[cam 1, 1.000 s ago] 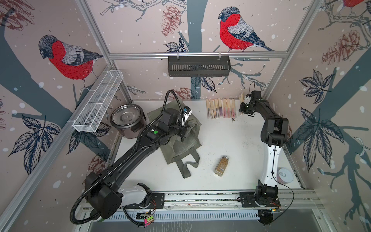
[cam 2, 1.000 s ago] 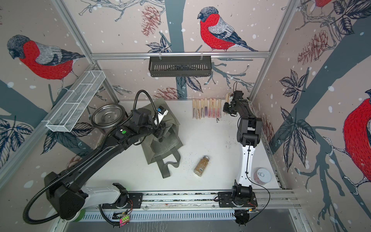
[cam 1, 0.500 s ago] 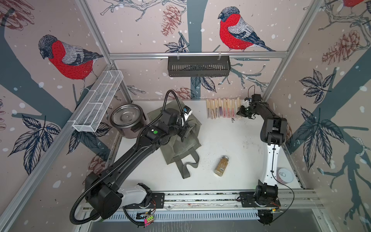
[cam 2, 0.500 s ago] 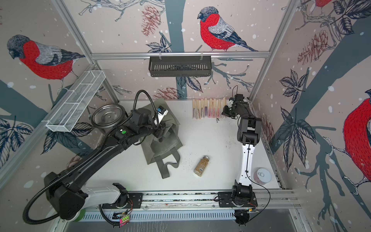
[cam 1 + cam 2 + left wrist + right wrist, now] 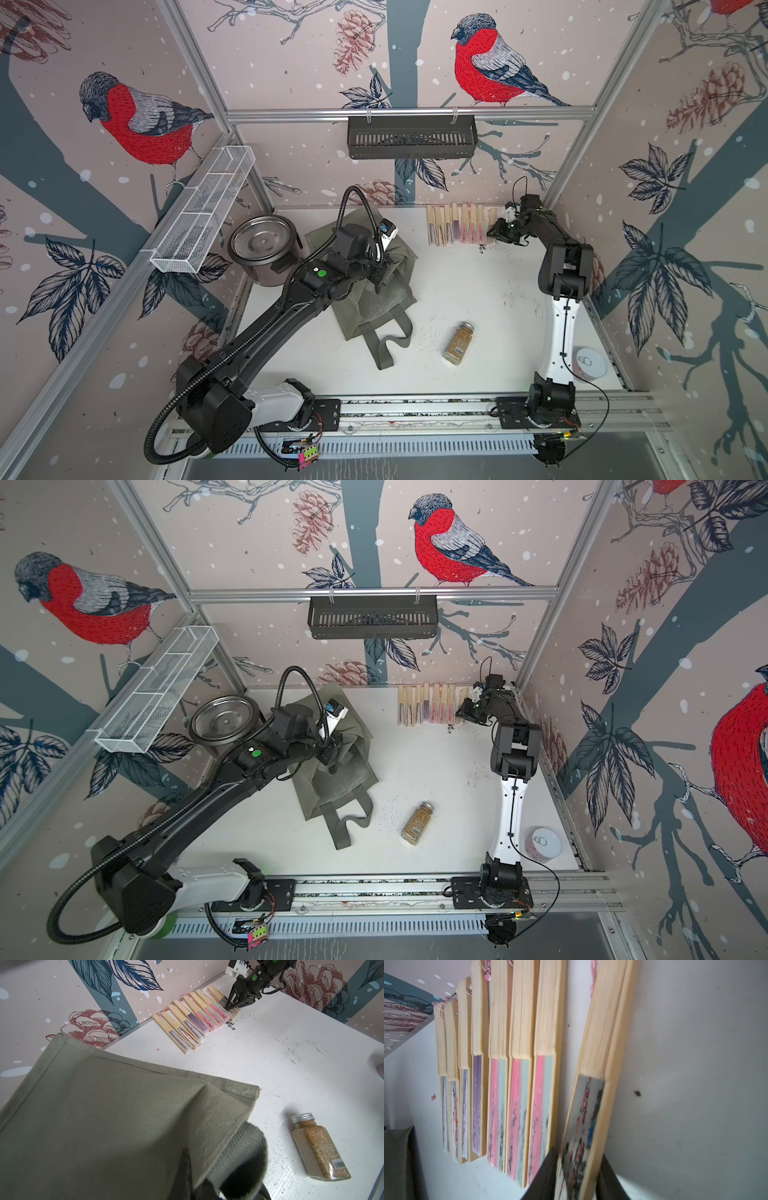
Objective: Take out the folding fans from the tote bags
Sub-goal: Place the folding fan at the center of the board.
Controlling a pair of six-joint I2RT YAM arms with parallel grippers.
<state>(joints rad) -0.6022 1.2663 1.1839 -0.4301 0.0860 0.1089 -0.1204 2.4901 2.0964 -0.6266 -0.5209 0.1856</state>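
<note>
The olive-grey tote bag [image 5: 374, 303] [image 5: 332, 787] lies slumped at mid-left, straps toward the front. My left gripper [image 5: 384, 276] [image 5: 199, 1169] is shut on a fold of its fabric [image 5: 104, 1115] near a strap. Several folding fans [image 5: 455, 226] [image 5: 424, 706] [image 5: 197, 1020] lie side by side against the back wall. At the row's right end, my right gripper [image 5: 496, 235] [image 5: 230, 1006] [image 5: 576, 1159] is low on the table. Its jaws are slightly parted around one more fan [image 5: 593, 1084], which rests a little askew beside the row. The bag's inside is hidden.
A steel pot [image 5: 261, 245] stands left of the bag. A glass spice jar [image 5: 458, 344] lies at front centre, a small tin [image 5: 590, 362] at front right. A white wire basket [image 5: 203, 216] and a black basket [image 5: 411, 137] hang on the walls. Dark crumbs dot the table.
My right gripper came down a little at the right end of the fan row, and its jaws have parted around the fan. The left arm has not moved.
</note>
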